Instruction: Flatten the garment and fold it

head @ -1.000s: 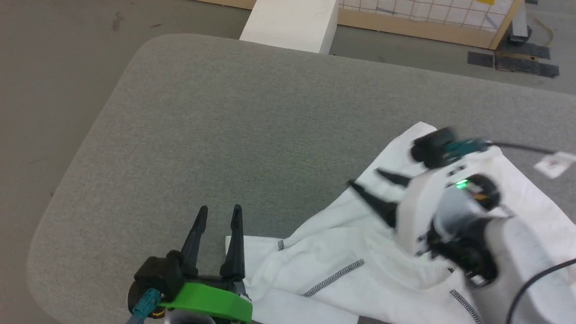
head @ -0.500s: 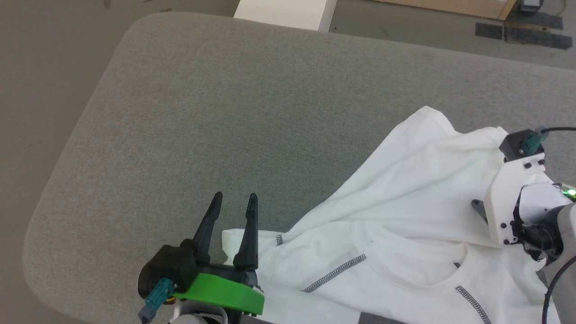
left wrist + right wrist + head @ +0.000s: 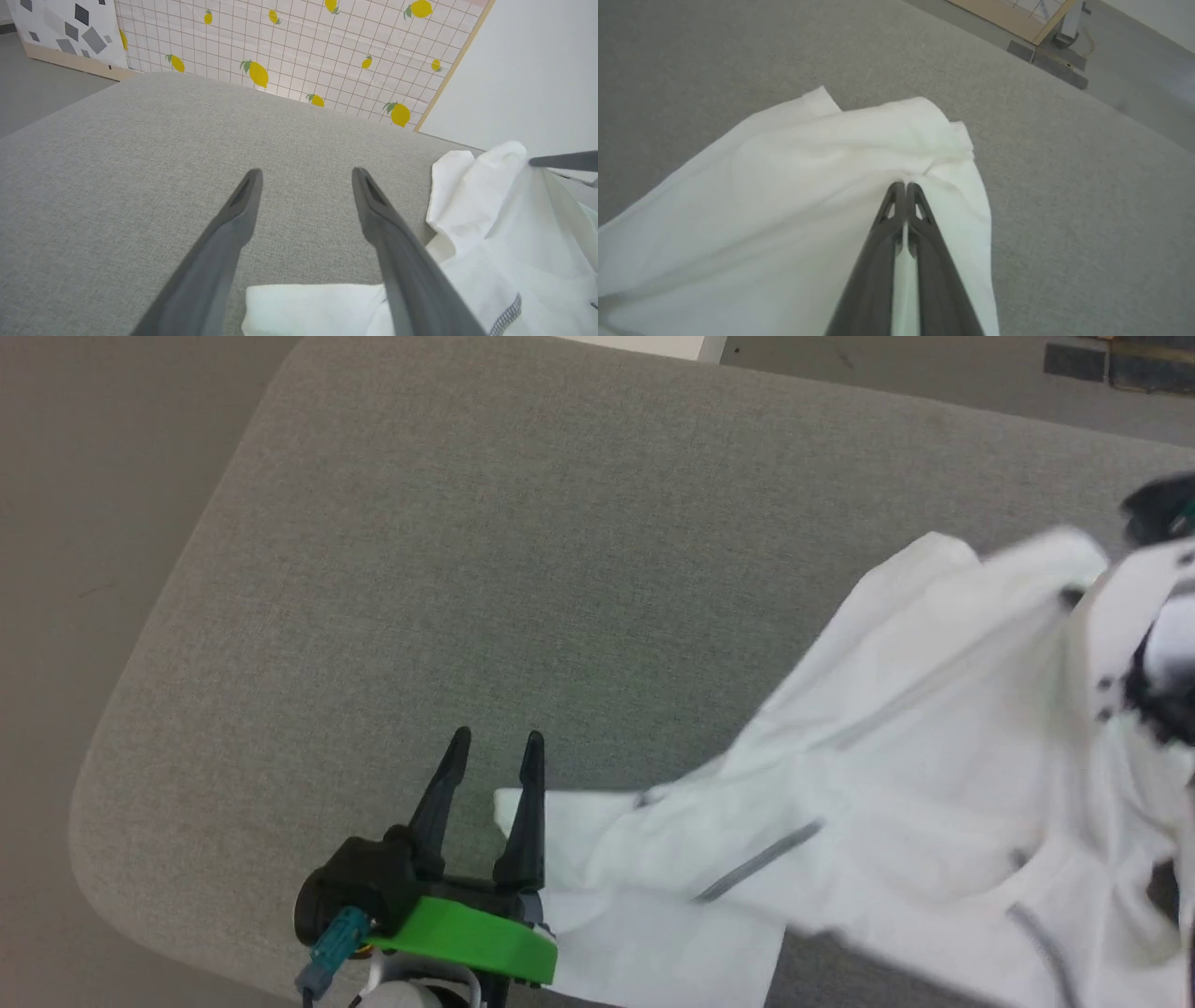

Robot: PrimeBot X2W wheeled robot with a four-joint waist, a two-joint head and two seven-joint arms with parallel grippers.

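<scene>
Flattening looks underway: right jaws clamp a bunched fold of the shirt (image 3: 934, 756) by the surface's (image 3: 467, 569) right edge; left jaws gape empty beside its near end. Next, probably, spreading it out taut.

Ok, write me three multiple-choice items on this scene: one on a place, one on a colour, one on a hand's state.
1. Where is the left hand?
A. at the left end of the garment
B. over the garment's middle
C. down on the floor

2. What colour is the mount behind the left hand's fingers?
A. red
B. green
C. yellow

3. How is the right hand?
A. open above the cloth
B. shut on nothing
C. shut on the garment

Answers:
1 A, its fingers stand at the sleeve end.
2 B, the mount is bright green.
3 C, its fingers pinch a white fold.
</scene>
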